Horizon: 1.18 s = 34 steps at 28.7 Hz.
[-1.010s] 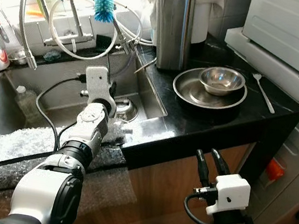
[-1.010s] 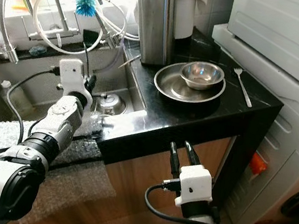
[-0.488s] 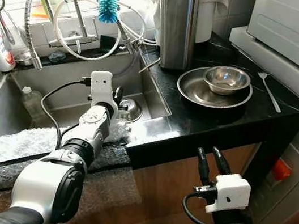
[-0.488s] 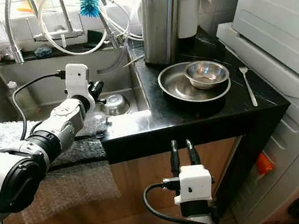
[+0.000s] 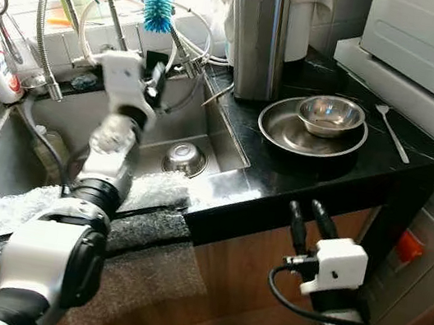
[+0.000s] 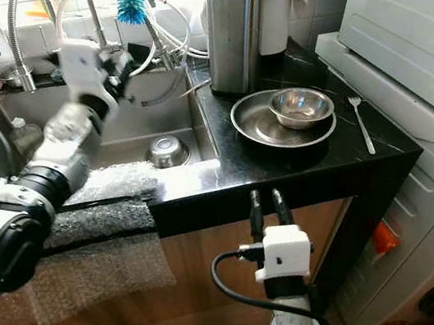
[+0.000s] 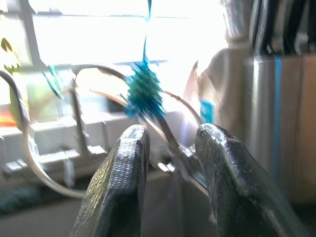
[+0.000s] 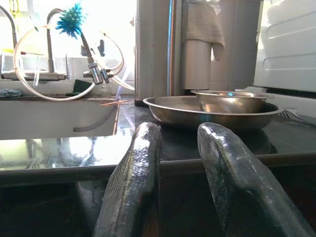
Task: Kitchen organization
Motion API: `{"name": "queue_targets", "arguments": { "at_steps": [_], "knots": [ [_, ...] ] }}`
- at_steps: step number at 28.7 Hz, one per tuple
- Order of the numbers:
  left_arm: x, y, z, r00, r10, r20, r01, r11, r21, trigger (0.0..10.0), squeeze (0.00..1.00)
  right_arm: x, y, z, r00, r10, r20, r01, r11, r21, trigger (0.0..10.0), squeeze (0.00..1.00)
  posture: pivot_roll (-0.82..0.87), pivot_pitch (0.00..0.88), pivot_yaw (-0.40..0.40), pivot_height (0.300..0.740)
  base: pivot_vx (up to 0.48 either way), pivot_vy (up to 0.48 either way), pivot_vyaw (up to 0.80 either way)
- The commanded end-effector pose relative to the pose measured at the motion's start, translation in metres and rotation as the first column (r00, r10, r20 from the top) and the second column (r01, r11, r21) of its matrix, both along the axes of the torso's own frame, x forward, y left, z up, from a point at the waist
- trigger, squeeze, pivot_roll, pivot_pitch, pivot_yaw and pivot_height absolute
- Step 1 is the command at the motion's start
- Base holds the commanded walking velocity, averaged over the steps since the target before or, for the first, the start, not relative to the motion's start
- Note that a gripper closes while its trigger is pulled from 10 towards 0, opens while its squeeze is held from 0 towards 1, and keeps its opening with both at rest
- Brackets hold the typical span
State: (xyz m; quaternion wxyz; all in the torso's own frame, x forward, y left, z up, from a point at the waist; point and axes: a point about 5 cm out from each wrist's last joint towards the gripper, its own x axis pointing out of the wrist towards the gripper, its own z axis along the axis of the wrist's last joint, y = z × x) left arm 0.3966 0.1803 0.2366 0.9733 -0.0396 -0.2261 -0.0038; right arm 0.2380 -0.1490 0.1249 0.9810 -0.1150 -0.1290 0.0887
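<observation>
**Left claw raised over the sink**

The left claw [image 5: 157, 79], fingers apart and empty, is raised above the sink [image 5: 66, 116]. At its 12 o'clock hangs a blue brush [image 7: 144, 94]. The right claw [image 6: 265, 206], also apart, points at the black surface [image 5: 315, 175], where a bowl [image 5: 331, 115] sits in a plate [image 5: 280, 131].

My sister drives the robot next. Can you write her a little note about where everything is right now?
Left gripper: raised over the sink, near the faucet hoses, jaws open, holding nothing.
Right gripper: low in front of the black counter, jaws open, holding nothing.
On the counter: small steel bowl inside the wide steel dish, fork beside them, knife block behind.
Another small bowl sits in the sink.
Done: one small bowl set down in the sink.
Left: the other bowl, dish and fork.
</observation>
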Motion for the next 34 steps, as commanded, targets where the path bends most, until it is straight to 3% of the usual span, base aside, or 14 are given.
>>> {"name": "queue_targets", "arguments": {
  "at_steps": [1,4,5,6,7,11,16,21,26,30,34],
  "knots": [
    [-0.009,0.025,-0.005,0.999,0.046,0.016,-0.046,0.998,0.039,10.0,0.00,0.003,0.004,0.005,1.000,0.010,0.008,-0.010,1.000,0.019,10.0,0.00,-0.18,0.000,0.202,0.740,0.000,0.000,0.00],
    [-0.010,0.027,-0.005,0.999,0.047,0.021,-0.048,0.998,0.044,10.0,0.00,0.003,0.004,0.005,1.000,0.010,0.008,-0.010,1.000,0.020,10.0,0.00,-0.18,0.000,0.202,0.740,0.000,0.000,0.00],
    [-0.019,0.043,-0.016,0.997,0.073,0.010,-0.073,0.995,0.073,10.0,0.00,0.005,0.004,0.008,1.000,0.001,0.013,-0.002,0.999,0.039,10.0,0.00,-0.16,0.000,0.200,0.740,0.000,0.000,0.00],
    [-0.038,0.066,-0.033,0.993,0.116,-0.008,-0.114,0.986,0.124,10.0,0.00,0.008,0.004,0.012,1.000,-0.008,0.020,0.007,0.998,0.070,10.0,0.00,-0.16,0.000,0.196,0.740,0.000,0.000,0.00],
    [-0.038,0.066,-0.033,0.993,0.116,-0.008,-0.114,0.986,0.124,10.0,0.00,0.008,0.004,0.012,1.000,-0.008,0.020,0.007,0.998,0.070,10.0,0.00,-0.16,0.000,0.196,0.740,0.000,0.000,0.00],
    [-0.067,0.084,-0.060,0.983,0.175,-0.053,-0.165,0.974,0.156,10.0,0.00,0.013,0.005,0.016,1.000,-0.011,0.024,0.008,0.995,0.098,10.0,0.00,-0.15,0.000,0.190,0.740,0.000,0.000,0.00],
    [-0.084,0.077,-0.073,0.980,0.185,-0.076,-0.176,0.977,0.119,10.0,0.00,0.016,0.002,0.018,1.000,-0.018,0.024,0.015,0.994,0.104,10.0,0.00,-0.15,0.000,0.184,0.740,0.000,0.000,0.00],
    [-0.102,0.047,-0.080,0.982,0.166,-0.086,-0.162,0.986,0.050,10.0,0.00,0.017,0.003,0.021,1.000,-0.008,0.024,0.006,0.995,0.104,10.0,0.00,-0.15,0.000,0.173,0.740,0.000,0.000,0.00],
    [-0.112,0.035,-0.083,0.984,0.140,-0.106,-0.139,0.990,0.011,10.0,0.00,0.017,0.004,0.023,1.000,0.001,0.026,-0.003,0.994,0.112,10.0,0.00,-0.16,0.000,0.173,0.740,0.000,0.000,0.00],
    [-0.137,0.032,-0.094,0.983,0.102,-0.150,-0.088,0.992,0.095,10.0,0.00,0.017,0.003,0.026,0.999,0.004,0.036,-0.008,0.994,0.108,10.0,0.00,-0.15,0.000,0.173,0.740,0.000,0.000,0.00],
    [-0.146,0.038,-0.093,0.982,0.116,-0.149,-0.090,0.982,0.168,10.0,0.00,0.017,0.003,0.026,0.999,0.004,0.037,-0.008,0.995,0.104,10.0,0.00,-0.15,0.000,0.173,0.740,0.000,0.000,0.00]
  ]
}}
